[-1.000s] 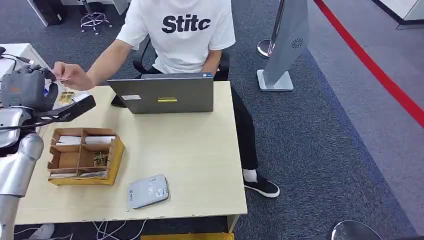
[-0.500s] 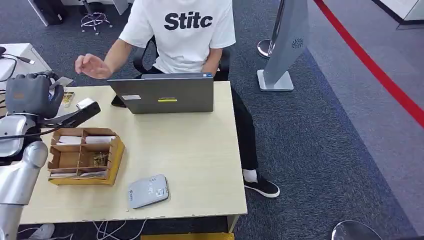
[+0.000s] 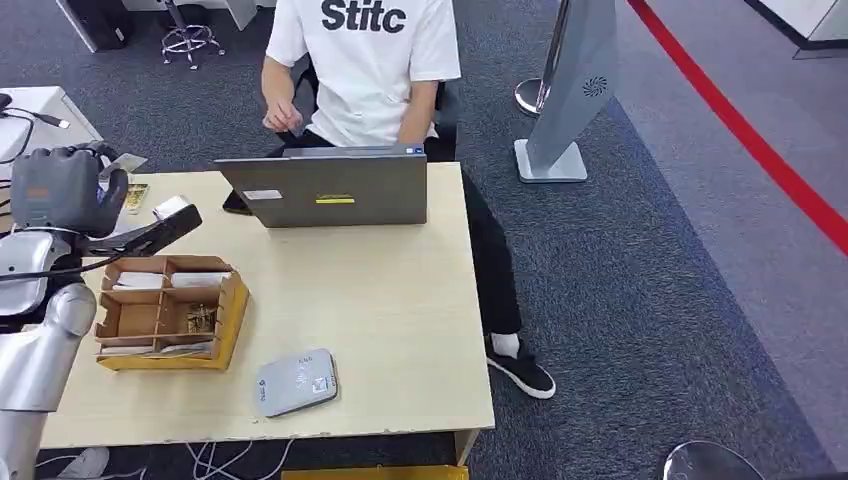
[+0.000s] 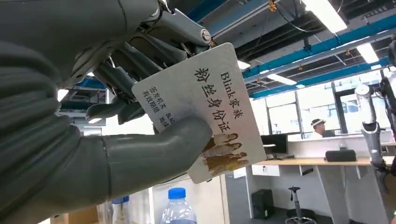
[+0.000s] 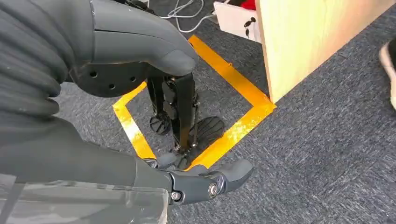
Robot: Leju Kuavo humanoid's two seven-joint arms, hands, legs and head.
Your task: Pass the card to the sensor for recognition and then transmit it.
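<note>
Our left hand (image 3: 62,190) is raised at the far left corner of the desk (image 3: 400,330), pinching the card (image 4: 205,109) between the thumb (image 4: 154,154) and the darker fingers (image 4: 119,79); in the head view the card (image 3: 127,162) pokes out just beyond the hand. The grip, as we judge it from the left wrist view, takes in one side of the card and leaves most of its printed face free, so a quick swing of the arm could twist or slide it loose. The sensor (image 3: 295,382), a flat grey pad near the desk's front edge, lies well apart from the hand, with the wooden organizer (image 3: 170,310) between them; a low path risks knocking the organizer's walls or dropping the card into a compartment. A tilted or high pass over the pad may fail to register. The person (image 3: 365,70) sits behind the laptop (image 3: 335,188), their hand (image 3: 283,117) lowered near their lap, so the later handover could miss if we release before they reach. Our right hand (image 5: 140,107) hangs beside the desk above yellow floor tape (image 5: 224,135), holding nothing, fingers loosely apart.
</note>
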